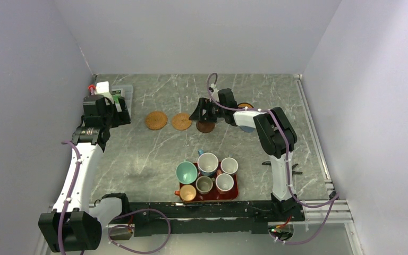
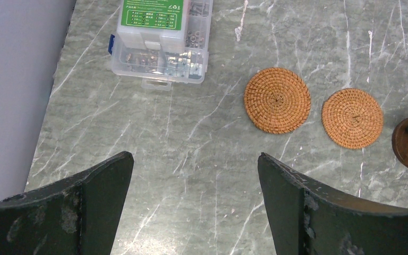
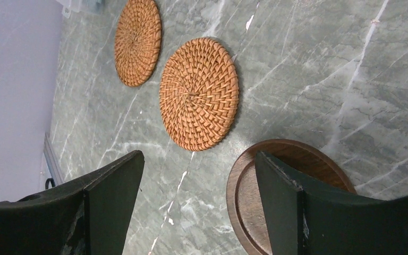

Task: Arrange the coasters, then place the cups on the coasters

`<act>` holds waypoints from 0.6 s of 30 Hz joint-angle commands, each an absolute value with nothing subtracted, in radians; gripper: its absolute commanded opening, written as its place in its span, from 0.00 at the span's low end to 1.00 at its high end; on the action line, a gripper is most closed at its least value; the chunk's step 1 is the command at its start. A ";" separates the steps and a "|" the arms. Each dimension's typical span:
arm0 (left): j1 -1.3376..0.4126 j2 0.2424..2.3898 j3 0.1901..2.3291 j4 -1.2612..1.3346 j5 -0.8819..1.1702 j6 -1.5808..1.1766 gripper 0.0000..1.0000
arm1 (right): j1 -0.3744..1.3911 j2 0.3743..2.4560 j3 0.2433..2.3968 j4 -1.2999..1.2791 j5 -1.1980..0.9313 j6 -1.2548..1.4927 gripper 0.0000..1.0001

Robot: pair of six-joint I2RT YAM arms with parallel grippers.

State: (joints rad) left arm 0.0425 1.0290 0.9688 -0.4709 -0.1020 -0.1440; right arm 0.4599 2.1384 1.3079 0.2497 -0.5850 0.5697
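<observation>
Two orange-tan woven coasters (image 1: 155,120) (image 1: 181,121) lie side by side mid-table, also in the left wrist view (image 2: 277,100) (image 2: 351,118) and the right wrist view (image 3: 137,41) (image 3: 199,93). A dark brown coaster (image 1: 205,126) (image 3: 241,196) lies just right of them. My right gripper (image 1: 202,114) (image 3: 197,154) hovers open there, one finger over the brown disc and the other over bare table. An orange-ringed coaster (image 1: 244,106) and a blue-grey one (image 1: 247,128) peek from behind the right arm. Several cups (image 1: 207,163) stand on the red tray (image 1: 235,195). My left gripper (image 1: 121,117) (image 2: 194,155) is open and holds nothing.
A clear plastic parts box (image 1: 123,93) (image 2: 162,37) sits at the back left by the wall. A small black object (image 1: 293,169) lies beside the right arm. A metal rail (image 1: 313,138) runs along the table's right edge. Walls close in on three sides.
</observation>
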 commanded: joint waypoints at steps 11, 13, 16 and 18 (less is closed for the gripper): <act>0.041 1.035 0.976 -0.442 -0.095 -0.156 0.93 | 0.468 2.134 1.307 0.201 -0.491 0.531 0.82; 0.041 1.042 0.976 -0.442 -0.097 -0.156 0.93 | 0.468 2.137 1.320 0.195 -0.494 0.524 0.82; 0.041 1.050 0.977 -0.444 -0.098 -0.156 0.93 | 0.466 2.128 1.348 0.181 -0.521 0.516 0.82; 0.041 1.048 0.977 -0.444 -0.098 -0.156 0.93 | 0.464 2.107 1.359 0.179 -0.538 0.515 0.83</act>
State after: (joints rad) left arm 0.0422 1.0481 0.9688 -0.4706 -0.1020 -0.1440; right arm 0.4648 2.1361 1.3235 0.2279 -0.5568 0.5526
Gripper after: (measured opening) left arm 0.932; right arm 0.818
